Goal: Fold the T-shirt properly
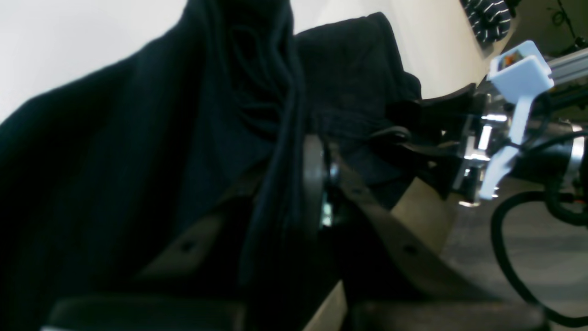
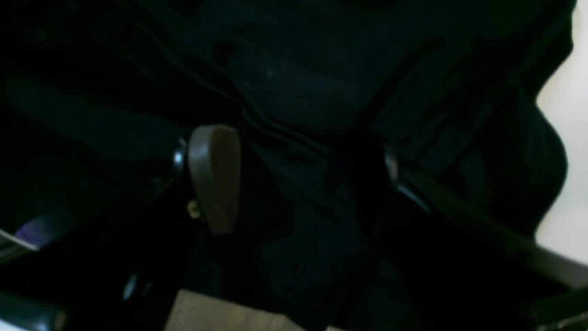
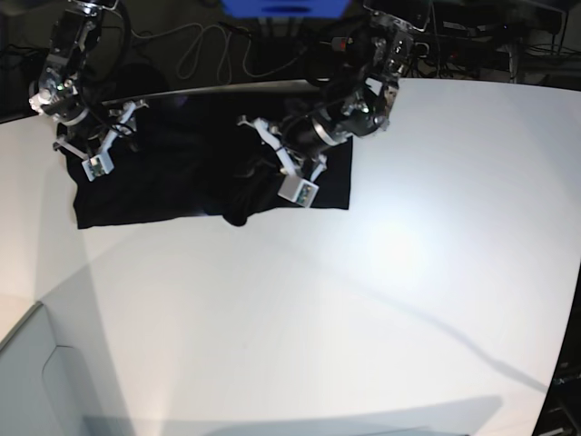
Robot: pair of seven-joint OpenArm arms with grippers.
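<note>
1. Black cloth is bunched between the pressed-together jaws of the left gripper (image 1: 317,184); in the left wrist view a thick fold of the shirt (image 1: 138,151) runs down through the grip, and more of it hangs wide on the left of that view.
2. In the base view the left gripper (image 3: 259,177) is held well above the middle of the shirt (image 3: 172,173), where the cloth is lifted into a rumpled hump with a small lobe poking out past the near edge.
3. The right gripper (image 2: 298,179) stands spread wide. Its grey pad (image 2: 215,177) shows on one side and the other finger (image 2: 413,184) on the other, with dark cloth lying between and behind them; whether the cloth touches the pads I cannot tell.
4. In the base view the right gripper (image 3: 86,136) is at the shirt's left end, near the far corner.
5. The shirt lies spread along the far edge of the white table (image 3: 363,300), only its plain black side showing.
6. In the left wrist view the other arm's white camera mount (image 1: 519,73) is seen past the cloth, and a striped cloth (image 1: 489,18) lies at the table edge beyond.
</note>
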